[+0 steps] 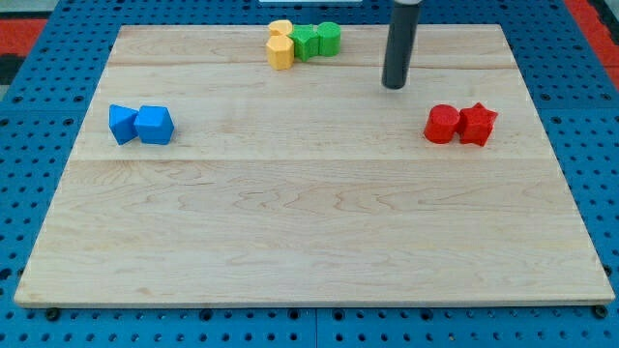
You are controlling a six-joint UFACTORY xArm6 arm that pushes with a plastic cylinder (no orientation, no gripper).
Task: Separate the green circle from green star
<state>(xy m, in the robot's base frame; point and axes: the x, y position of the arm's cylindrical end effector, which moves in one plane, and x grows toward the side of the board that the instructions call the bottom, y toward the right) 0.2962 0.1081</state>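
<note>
So there's no real hand here, nothing that spreads or pinches, just the dark rod, and my tip (394, 85) is sitting on the wooden surface (309, 222) a bit to the view's right of the green circle (329, 39) and slightly lower, clearly apart from it. The green circle is at the view's top of the surface, near the far edge, and the green star (307, 43) is touching it on its left side. Touching the star's left in turn are two yellow blocks (280, 46), stacked one behind the other in the view; I can't make out their shapes. Well below and right of the green circle is a red pair (460, 124), and far off to its lower left a blue pair (141, 125). My guess is these blocks are light, rigid little pieces that slide easily on smooth wood and won't deform, but they'll spin or skid off if hit off-centre. No gripping possible, so I'd press against the circle's left flank, right at the seam with the star, and shove it rightward.
</note>
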